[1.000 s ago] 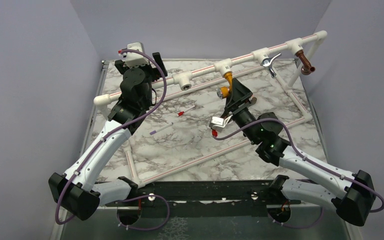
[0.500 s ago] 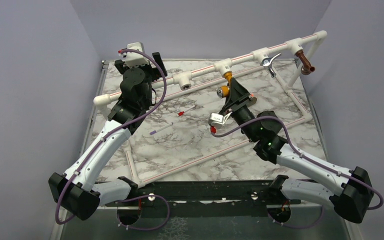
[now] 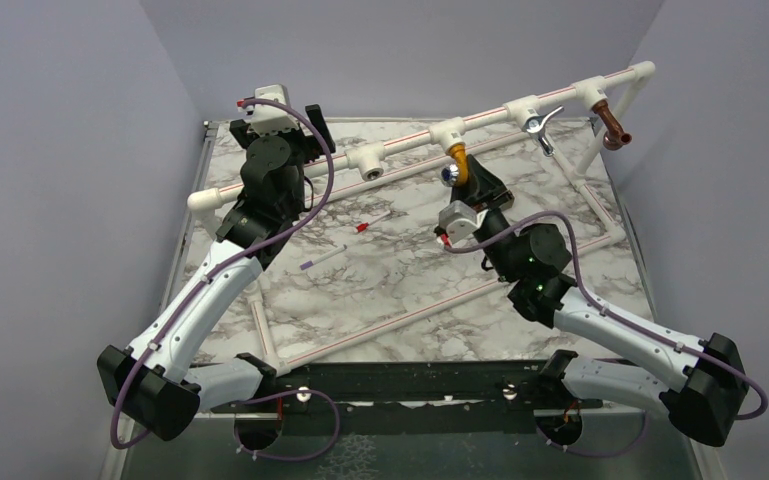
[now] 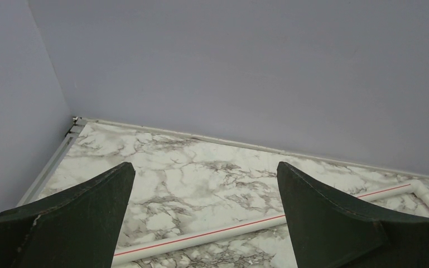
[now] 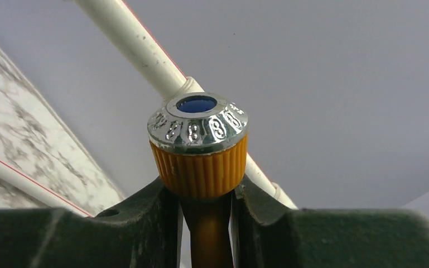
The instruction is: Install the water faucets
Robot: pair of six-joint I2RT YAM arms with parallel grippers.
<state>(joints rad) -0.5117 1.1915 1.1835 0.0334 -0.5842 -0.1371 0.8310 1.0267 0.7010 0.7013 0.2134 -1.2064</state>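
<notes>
The left gripper [image 4: 205, 167] is standing wide open, its two dark fingers [image 4: 72, 218] rising from the lower corners; between them a marble table [image 4: 167, 151] is showing; a white pipe [image 4: 223, 230] with a red stripe is running across it toward an elbow [image 4: 424, 188] at right; lavender walls [image 4: 229, 61] are closing off the back.

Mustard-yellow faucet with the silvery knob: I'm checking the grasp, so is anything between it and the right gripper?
Nothing visible. The right gripper is closed straight onto the mustard-yellow faucet at its stem, just under the ribbed knob, with no object between. The faucet's top already meets the white pipe tee fitting.
</notes>
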